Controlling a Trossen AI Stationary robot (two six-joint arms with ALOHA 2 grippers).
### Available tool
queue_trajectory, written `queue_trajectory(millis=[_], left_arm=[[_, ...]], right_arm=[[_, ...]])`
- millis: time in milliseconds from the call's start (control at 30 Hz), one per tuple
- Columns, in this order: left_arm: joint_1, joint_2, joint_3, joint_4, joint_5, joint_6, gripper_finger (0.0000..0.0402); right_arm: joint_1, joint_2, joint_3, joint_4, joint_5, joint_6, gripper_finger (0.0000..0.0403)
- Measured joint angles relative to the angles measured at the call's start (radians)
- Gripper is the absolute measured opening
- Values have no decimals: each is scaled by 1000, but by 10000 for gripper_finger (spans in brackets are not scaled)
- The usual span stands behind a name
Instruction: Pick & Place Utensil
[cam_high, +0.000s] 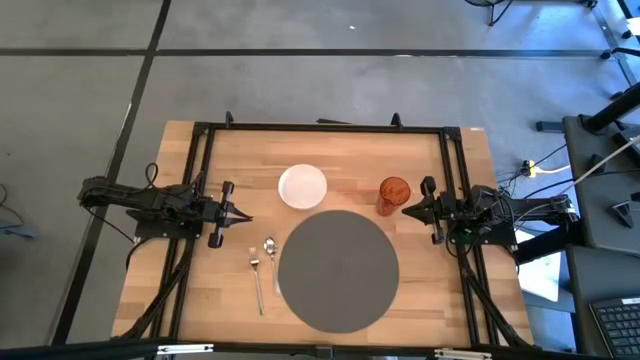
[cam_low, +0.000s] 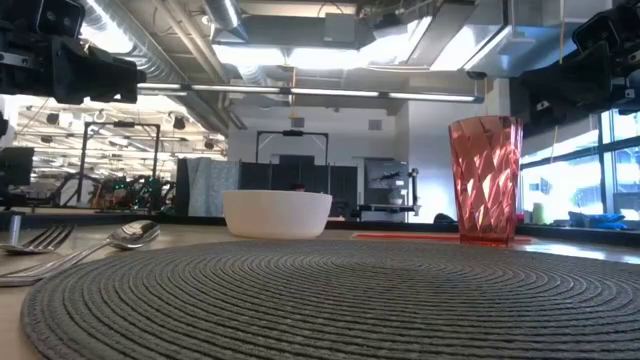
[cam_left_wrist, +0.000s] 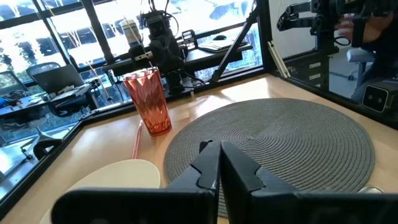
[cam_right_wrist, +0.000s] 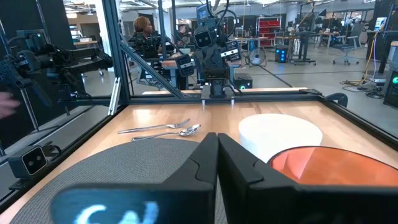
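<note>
Nearest the table's front edge lies the round grey placemat (cam_high: 337, 268); just left of it the spoon (cam_high: 272, 262) and fork (cam_high: 256, 279) lie side by side on bare wood. Beyond it stand the white bowl (cam_high: 302, 186) and red tumbler (cam_high: 393, 195). Flanking it, left gripper (cam_high: 240, 213) and right gripper (cam_high: 409, 209) hover, fingers together. No readable writing.

Wooden desk (cam_high: 230, 160) with a black frame around it. Round grey placemat (cam_high: 338, 269) near the front edge, about midway between the sides. White bowl (cam_high: 302, 186) just behind the mat. Orange tumbler (cam_high: 393, 194) behind the mat toward the right edge. Fork (cam_high: 257, 279) and spoon (cam_high: 272, 260) side by side just left of the mat. Left claw (cam_high: 241, 216) at the left edge, fingers together; right claw (cam_high: 407, 211) at the right edge beside the tumbler, fingers together.
</note>
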Motion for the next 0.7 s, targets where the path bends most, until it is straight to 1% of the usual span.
queue_trajectory(millis=[267,433,567,633,700], left_arm=[[0,0,0,0,-1,0,4],[0,0,0,19,-104,0,4],[0,0,0,23,-141,0,4],[0,0,0,22,-121,-83,4],[0,0,-3,49,-110,-109,4]], right_arm=[[0,0,0,0,0,0,10],[0,0,0,0,0,0,10],[0,0,0,0,0,0,10],[0,0,0,0,0,5,10],[0,0,0,0,0,4,10]])
